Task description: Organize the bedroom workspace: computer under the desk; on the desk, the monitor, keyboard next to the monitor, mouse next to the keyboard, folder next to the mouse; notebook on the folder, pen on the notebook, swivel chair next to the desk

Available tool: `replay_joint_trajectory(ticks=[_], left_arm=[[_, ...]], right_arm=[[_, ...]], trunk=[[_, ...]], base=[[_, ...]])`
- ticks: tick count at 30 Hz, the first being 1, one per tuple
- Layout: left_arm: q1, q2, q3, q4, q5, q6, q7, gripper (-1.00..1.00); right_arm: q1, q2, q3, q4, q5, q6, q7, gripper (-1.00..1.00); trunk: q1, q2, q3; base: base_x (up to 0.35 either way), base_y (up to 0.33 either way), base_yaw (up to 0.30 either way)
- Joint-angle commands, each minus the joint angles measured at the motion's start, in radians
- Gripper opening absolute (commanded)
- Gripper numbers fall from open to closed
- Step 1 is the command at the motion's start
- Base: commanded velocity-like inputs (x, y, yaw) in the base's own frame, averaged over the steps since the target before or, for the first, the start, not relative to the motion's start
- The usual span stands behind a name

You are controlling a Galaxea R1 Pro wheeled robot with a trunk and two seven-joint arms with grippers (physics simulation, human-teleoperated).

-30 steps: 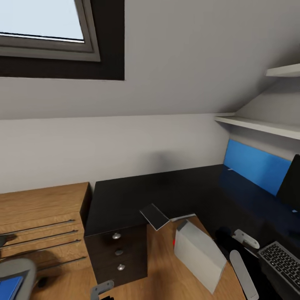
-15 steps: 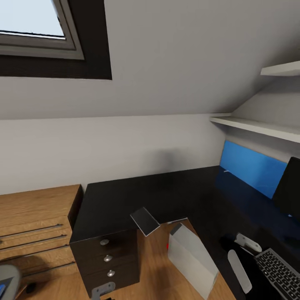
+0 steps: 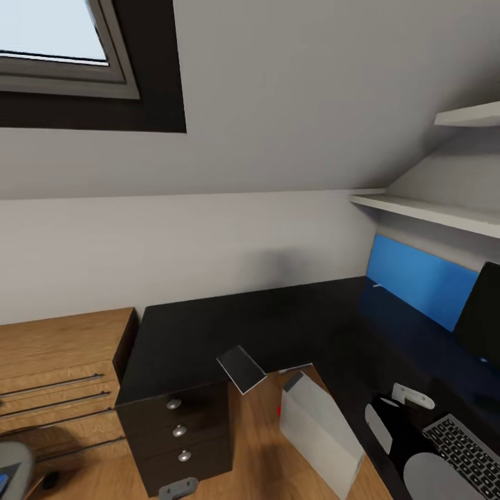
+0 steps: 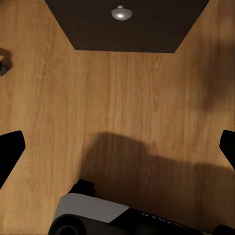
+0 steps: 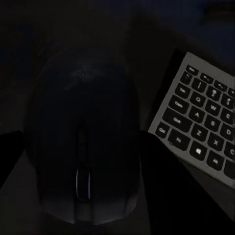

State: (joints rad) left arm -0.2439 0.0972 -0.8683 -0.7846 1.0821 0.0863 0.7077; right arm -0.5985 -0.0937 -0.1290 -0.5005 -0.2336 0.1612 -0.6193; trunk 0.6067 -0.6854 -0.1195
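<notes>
Your left gripper [image 4: 117, 147] hangs spread wide over bare wood floor [image 4: 122, 98] by the desk [image 3: 229, 333] drawer unit [image 3: 182, 434]. Computer [image 3: 316, 430] stands beneath the desk. Your right gripper [image 3: 397, 410] hovers over the mouse [image 5: 83, 147] just beside the keyboard [image 3: 467, 448]; can't tell its finger state. Monitor [image 3: 480, 312] far right.

The keyboard [image 3: 465, 451] lies on the black table [image 3: 278, 326]; the computer [image 3: 316, 434] stands on the floor beside the drawers [image 3: 182, 434].
</notes>
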Motion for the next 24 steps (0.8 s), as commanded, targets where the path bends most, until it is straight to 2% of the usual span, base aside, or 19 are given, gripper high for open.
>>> replay_joint_trajectory(ticks=[1, 2, 6, 13, 18, 21, 24], left_arm=[[-0.001, 0.0, -0.005, -0.001, 0.001, 0.004, 0.007, 1.0], [-0.001, -0.002, -0.005, 0.0, 0.001, 0.004, 0.007, 1.0], [-0.001, -0.005, -0.007, 0.002, 0.001, 0.004, 0.007, 1.0], [-0.001, -0.006, -0.008, 0.002, 0.001, 0.004, 0.007, 1.0], [-0.001, -0.006, -0.023, 0.002, 0.001, 0.004, 0.007, 1.0], [-0.001, -0.006, -0.027, 0.002, 0.0, 0.004, 0.007, 1.0], [-0.001, -0.003, -0.027, -0.006, -0.004, 0.004, 0.006, 1.0]], right_arm=[[-0.014, 0.0, 0.001, 0.024, -0.002, -0.011, -0.006, -1.0], [-0.034, -0.001, 0.001, 0.069, 0.012, -0.036, -0.006, -1.0], [-0.068, -0.002, 0.001, 0.146, 0.049, -0.077, -0.007, -1.0], [-0.073, -0.023, 0.0, 0.161, 0.054, -0.084, -0.007, -1.0], [-0.075, -0.073, -0.003, 0.177, 0.046, -0.086, -0.003, -1.0], [-0.078, -0.092, -0.006, 0.186, 0.031, -0.086, -0.002, -1.0], [-0.092, -0.111, -0.008, 0.192, -0.019, -0.086, -0.001, -1.0]], trunk=[[0.0, -0.002, -0.002], [0.0, -0.002, -0.002], [0.0, -0.002, -0.002], [0.0, -0.002, -0.002], [0.0, -0.002, -0.002], [0.0, -0.002, -0.002], [0.0, -0.002, -0.002]], base=[[0.075, 0.0, 0.0], [0.15, 0.0, 0.0], [0.245, 0.0, 0.0], [0.313, 0.0, 0.0], [0.253, -0.044, 0.0], [0.112, -0.051, 0.0], [0.04, -0.018, 0.0]])
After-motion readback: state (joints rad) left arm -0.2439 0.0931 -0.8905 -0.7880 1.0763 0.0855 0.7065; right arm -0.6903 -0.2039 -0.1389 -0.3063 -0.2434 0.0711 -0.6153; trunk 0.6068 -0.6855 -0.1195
